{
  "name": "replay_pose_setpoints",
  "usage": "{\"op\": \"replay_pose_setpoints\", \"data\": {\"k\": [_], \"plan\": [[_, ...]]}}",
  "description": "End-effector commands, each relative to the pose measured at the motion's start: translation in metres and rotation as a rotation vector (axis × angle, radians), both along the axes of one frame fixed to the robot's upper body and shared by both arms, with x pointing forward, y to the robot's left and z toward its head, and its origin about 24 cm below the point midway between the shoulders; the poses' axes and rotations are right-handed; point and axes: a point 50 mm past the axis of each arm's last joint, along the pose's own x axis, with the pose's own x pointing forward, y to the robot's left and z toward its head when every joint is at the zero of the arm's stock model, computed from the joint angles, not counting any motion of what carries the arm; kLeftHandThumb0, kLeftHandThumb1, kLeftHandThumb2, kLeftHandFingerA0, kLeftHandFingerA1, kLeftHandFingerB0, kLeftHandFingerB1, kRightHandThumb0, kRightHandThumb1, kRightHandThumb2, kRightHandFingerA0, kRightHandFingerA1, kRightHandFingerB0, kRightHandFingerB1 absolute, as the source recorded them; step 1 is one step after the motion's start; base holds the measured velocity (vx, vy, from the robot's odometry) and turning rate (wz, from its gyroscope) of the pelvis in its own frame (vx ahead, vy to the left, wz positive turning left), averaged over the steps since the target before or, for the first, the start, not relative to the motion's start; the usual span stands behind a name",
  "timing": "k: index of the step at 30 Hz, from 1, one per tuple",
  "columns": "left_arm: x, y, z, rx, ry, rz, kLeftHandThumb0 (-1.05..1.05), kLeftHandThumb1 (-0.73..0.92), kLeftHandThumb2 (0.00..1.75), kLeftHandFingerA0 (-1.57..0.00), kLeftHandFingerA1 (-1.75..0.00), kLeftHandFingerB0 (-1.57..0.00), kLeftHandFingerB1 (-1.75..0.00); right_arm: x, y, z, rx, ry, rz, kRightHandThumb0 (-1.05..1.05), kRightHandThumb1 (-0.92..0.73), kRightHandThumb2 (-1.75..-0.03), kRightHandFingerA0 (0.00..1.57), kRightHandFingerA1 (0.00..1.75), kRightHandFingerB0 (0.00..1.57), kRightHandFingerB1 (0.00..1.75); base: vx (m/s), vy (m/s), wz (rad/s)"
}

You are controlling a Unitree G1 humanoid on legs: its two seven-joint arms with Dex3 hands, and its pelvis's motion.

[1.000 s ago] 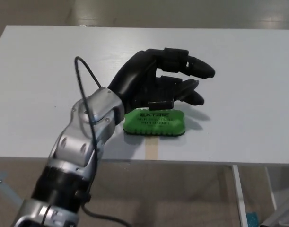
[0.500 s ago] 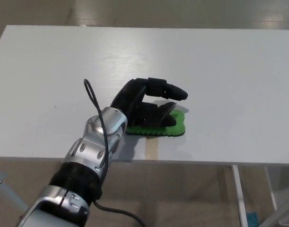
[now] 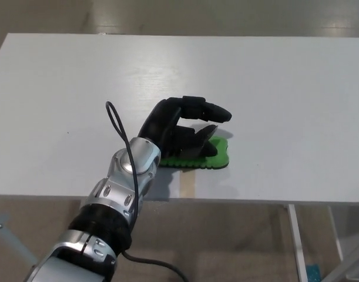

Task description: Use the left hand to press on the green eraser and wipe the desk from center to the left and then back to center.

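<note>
The green eraser [image 3: 217, 154] lies flat on the white desk [image 3: 273, 88] near its front edge, a little left of the middle. My left hand [image 3: 182, 129] rests on top of it, on its side, and covers most of its top. The black fingers [image 3: 211, 111] reach to the right over the eraser, and only its right end and front rim show. The silver forearm [image 3: 120, 182] comes in from the lower left. My right hand does not show.
The desk's front edge [image 3: 255, 202] runs just below the eraser. A thin tan strip [image 3: 188, 187] marks the desk at the front edge, under the eraser. A black cable [image 3: 116, 126] loops up from the wrist. Floor shows below the desk.
My left hand has come down from above the eraser onto its top over the last second. Since half a second ago it has barely moved. The eraser has stayed in place.
</note>
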Motion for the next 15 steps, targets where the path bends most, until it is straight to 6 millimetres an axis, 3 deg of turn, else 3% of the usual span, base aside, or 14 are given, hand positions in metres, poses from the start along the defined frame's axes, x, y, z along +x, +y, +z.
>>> {"op": "replay_pose_setpoints", "data": {"k": [1, 9, 15], "plan": [[-0.012, 0.005, -0.028, 0.042, 0.057, 0.033, -0.26, 0.79, 0.65, -1.03, -0.58, -0.91, -0.51, -0.003, -0.001, 0.000, -0.010, 0.000, 0.021, -0.47, -0.79, -0.64, 0.62, 0.44, 0.56, 0.38, 0.00, 0.000, 0.00], [-0.020, 0.013, -0.042, 0.028, 0.085, 0.046, -0.25, 0.79, 0.65, -1.03, -0.58, -0.91, -0.51, -0.003, 0.000, 0.000, -0.009, -0.005, 0.018, -0.47, -0.78, -0.64, 0.62, 0.44, 0.56, 0.38, 0.00, 0.000, 0.00], [-0.025, 0.036, -0.054, 0.010, 0.114, 0.097, -0.25, 0.78, 0.65, -1.05, -0.59, -0.92, -0.52, -0.004, 0.000, -0.001, -0.004, -0.002, 0.013, -0.47, -0.78, -0.64, 0.62, 0.43, 0.58, 0.39, 0.00, 0.000, 0.00]]}}
